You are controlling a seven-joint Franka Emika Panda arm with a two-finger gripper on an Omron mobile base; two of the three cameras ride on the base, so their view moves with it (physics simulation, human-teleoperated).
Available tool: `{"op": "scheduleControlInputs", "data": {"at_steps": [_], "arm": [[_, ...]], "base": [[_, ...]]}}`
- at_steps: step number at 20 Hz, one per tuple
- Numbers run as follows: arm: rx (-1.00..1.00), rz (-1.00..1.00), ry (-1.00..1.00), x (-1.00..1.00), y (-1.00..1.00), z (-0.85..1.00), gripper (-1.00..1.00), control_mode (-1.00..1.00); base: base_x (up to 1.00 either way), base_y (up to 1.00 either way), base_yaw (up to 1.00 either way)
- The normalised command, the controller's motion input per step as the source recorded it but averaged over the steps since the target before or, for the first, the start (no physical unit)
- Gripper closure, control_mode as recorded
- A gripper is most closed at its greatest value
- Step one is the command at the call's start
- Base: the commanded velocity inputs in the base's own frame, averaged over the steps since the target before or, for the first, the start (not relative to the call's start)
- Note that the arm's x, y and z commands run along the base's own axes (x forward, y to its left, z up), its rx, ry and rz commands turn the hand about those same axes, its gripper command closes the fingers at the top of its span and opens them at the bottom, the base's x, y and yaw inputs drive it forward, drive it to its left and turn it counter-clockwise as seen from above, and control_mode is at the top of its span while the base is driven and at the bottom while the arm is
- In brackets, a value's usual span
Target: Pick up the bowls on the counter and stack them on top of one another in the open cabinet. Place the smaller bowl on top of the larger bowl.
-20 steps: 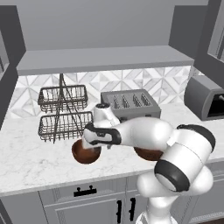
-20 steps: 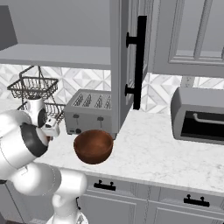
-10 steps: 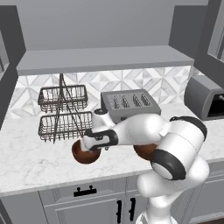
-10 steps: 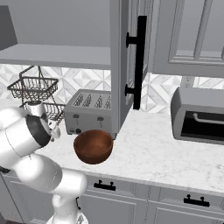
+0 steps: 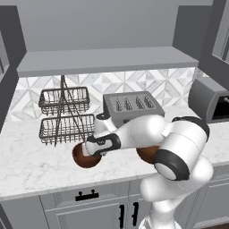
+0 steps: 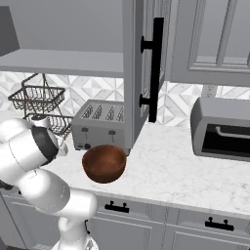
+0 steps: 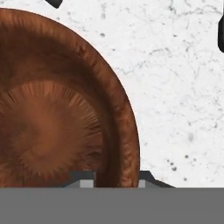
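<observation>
In the left base view we are reaching across the middle of the frame with the arm, and our gripper [image 5: 91,150] is sitting low at the left centre, right over the right-hand rim of the smaller bowl [image 5: 83,156], which is resting on the counter [image 5: 31,165] just below the wire basket rack [image 5: 65,117]. The larger bowl [image 5: 147,154] is peeking out from behind our forearm, right of centre, in front of the toaster [image 5: 132,107]. The open cabinet [image 5: 107,60] is stretching across the upper part of the frame, and a toaster oven [image 5: 210,99] is standing at the right edge. In the right base view the larger bowl [image 6: 104,163] is sitting in plain sight at the centre on the counter [image 6: 176,171], just in front of the toaster [image 6: 100,126], with the cabinet door [image 6: 144,68] hanging above it and the toaster oven [image 6: 222,129] at the right; our arm is filling the lower left, beside the wire basket rack [image 6: 39,100]. In the hand view the smaller bowl [image 7: 48,109] is covering the left half of the frame on the marbled counter [image 7: 179,87], and our two fingertips [image 7: 82,178] are straddling its rim at the bottom, one inside and one outside, with the jaws spread and not yet closed on it.
</observation>
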Motion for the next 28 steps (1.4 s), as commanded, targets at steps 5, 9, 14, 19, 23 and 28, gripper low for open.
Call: {"op": "scheduleControlInputs", "data": {"at_steps": [5,9,14,19,23,28], "arm": [[0.00,0.00,-0.03,-0.02,0.00,0.09,1.00,-1.00],[0.00,-0.02,-0.21,-0.42,-0.11,0.52,1.00,-1.00],[0.02,-0.13,-0.15,-0.51,-0.58,0.91,1.00,-1.00],[0.10,-0.22,0.00,-0.21,-1.00,0.94,1.00,-1.00],[0.15,-0.24,0.03,-0.09,-1.00,0.77,1.00,-1.00],[0.10,-0.24,0.09,-0.03,-1.00,0.37,1.00,-1.00]], "base": [[0.00,0.00,0.00],[0.00,0.00,0.00],[0.00,0.00,0.00],[0.00,0.00,0.00],[0.00,0.00,0.00],[0.00,0.00,0.00]]}}
